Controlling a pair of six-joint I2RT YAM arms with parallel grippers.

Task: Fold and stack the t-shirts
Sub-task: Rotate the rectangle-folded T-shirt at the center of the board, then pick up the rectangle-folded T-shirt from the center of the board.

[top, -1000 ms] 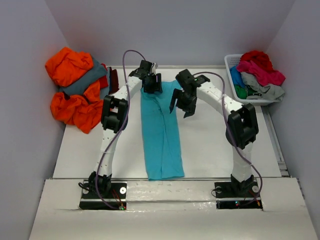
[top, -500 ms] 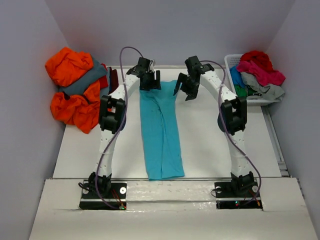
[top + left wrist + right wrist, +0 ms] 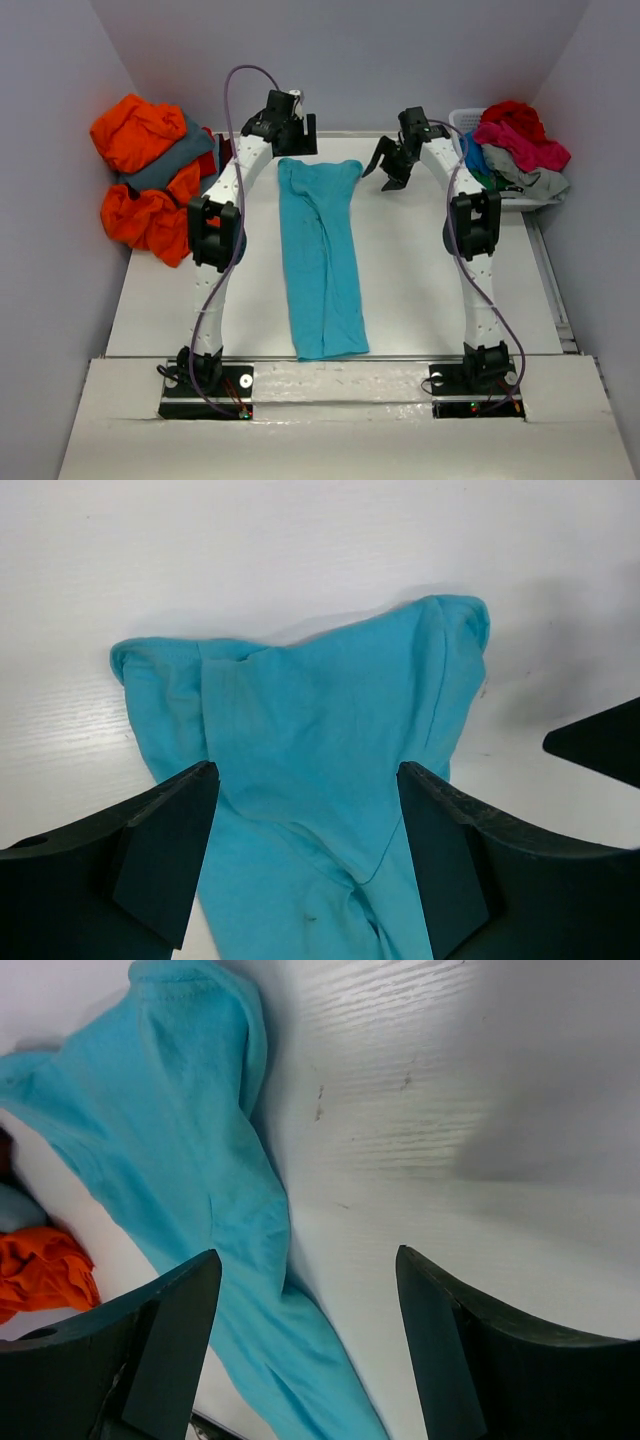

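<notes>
The white table [image 3: 420, 290] carries one turquoise t-shirt [image 3: 322, 260]. It lies flat as a long narrow strip down the middle, from the arms' bases out to the far side. Left of the shirt, on the table's far left corner, is a heap of orange and slate grey shirts [image 3: 145, 180]. To its right stands a white basket [image 3: 458, 118] holding red, pink, green and light grey shirts [image 3: 520, 145].

The left arm [image 3: 215, 230] reaches out over the shirt's far end, and the left jaws are spread wide above that end with nothing in them. The right arm [image 3: 470, 230] is stretched out beside the shirt's far right corner, and the right jaws are also released and empty over bare table.

I'd say the lengthwise folds are done and the crosswise fold comes next. That calls for each arm to come down on a far corner, pinch every layer, and carry that end back toward the near end without dragging the strip crooked.
</notes>
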